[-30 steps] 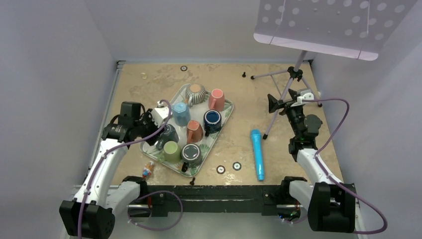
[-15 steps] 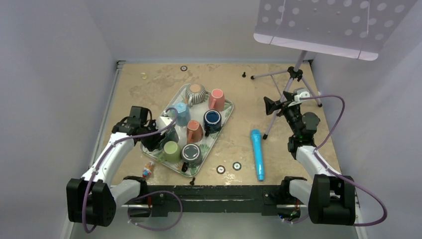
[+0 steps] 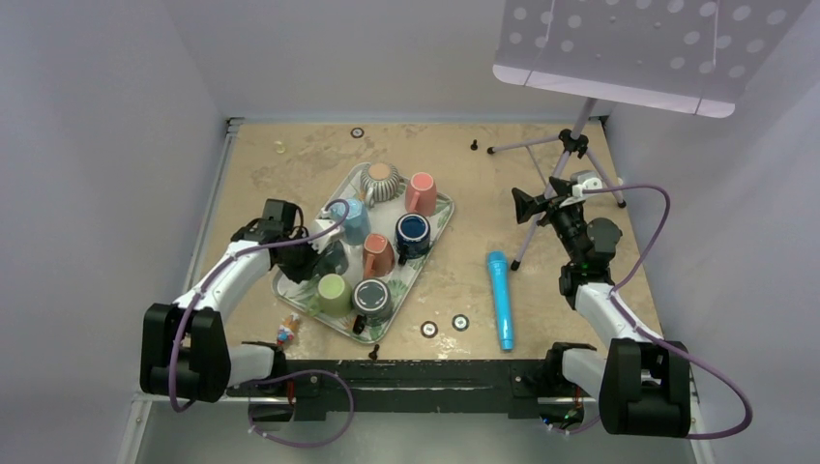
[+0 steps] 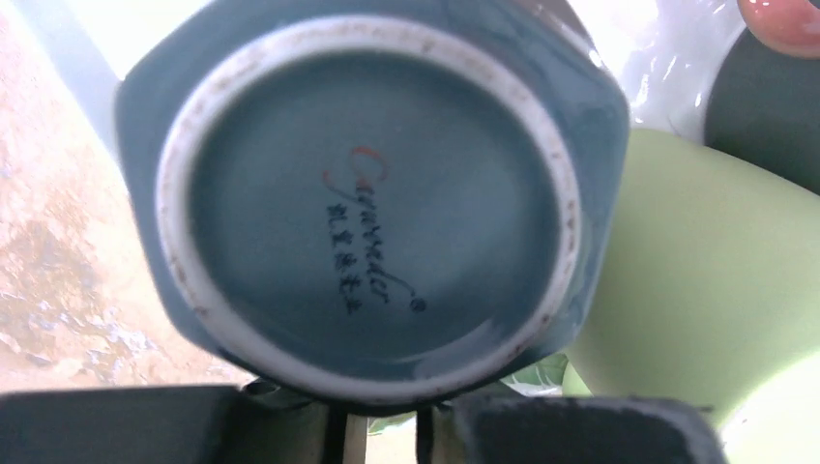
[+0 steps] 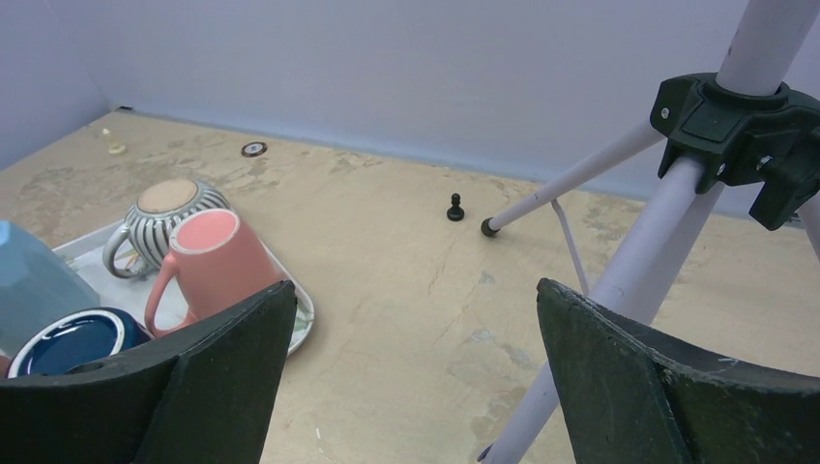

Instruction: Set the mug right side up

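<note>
Left wrist view is almost filled by the round bottom of the blue-grey mug [image 4: 372, 203], with small writing in the middle of it. The mug is upside down on the tray [image 3: 440, 215], and a light green mug [image 4: 696, 290] sits right beside it. The left gripper [image 3: 311, 257] is down at this mug. Its two dark fingers [image 4: 580, 430] show only at the bottom edge, just under the mug. They are nearly closed, but I cannot tell if they hold the mug.

The right gripper [image 5: 414, 309] is up in the air, well away from the tray. Its fingers are spread wide and there is nothing between them. It is next to a leg of the music stand [image 3: 571, 145].

The tray also holds a pink mug [image 5: 218, 256] and a stripy mug [image 5: 164, 208], both bottom up, and other mugs too. It lies on a tan, worn table [image 3: 483, 193]. A blue tube [image 3: 500, 298] lies on the table between the tray and the right arm. A tiny black piece [image 5: 454, 207] stands near the back. Plain pale walls go around the table.
</note>
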`<move>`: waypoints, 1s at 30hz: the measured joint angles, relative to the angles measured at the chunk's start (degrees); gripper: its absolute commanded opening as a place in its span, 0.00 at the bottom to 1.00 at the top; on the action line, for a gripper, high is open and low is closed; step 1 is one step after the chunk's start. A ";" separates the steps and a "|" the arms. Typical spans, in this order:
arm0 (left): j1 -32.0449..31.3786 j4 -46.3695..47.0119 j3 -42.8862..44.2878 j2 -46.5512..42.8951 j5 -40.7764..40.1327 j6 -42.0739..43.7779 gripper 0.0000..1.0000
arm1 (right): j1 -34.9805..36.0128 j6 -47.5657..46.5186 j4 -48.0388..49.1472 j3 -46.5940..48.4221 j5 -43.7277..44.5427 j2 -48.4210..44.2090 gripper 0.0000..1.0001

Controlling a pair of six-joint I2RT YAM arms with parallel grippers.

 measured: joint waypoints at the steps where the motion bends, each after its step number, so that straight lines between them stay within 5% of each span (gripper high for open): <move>1: 0.00 0.33 0.15 0.20 0.11 -0.26 0.00 | 0.00 0.09 0.00 0.00 -0.02 0.00 0.98; 10: -0.02 -2.69 1.46 -1.38 -0.68 -2.29 0.00 | 0.00 2.19 -0.26 0.07 -0.26 -0.02 0.98; 18: 0.00 -11.93 17.14 -7.63 -2.84 -10.45 0.00 | 2.45 11.76 -0.96 2.01 -6.71 -4.04 0.98; 25: 0.00 -22.99 32.37 -10.97 6.49 -16.04 0.00 | 20.74 18.56 -2.86 7.43 -9.07 -9.42 0.98; 30: 0.00 -29.07 39.34 -14.27 15.28 -19.17 0.00 | 37.31 23.56 3.52 14.62 -9.62 -1.90 0.95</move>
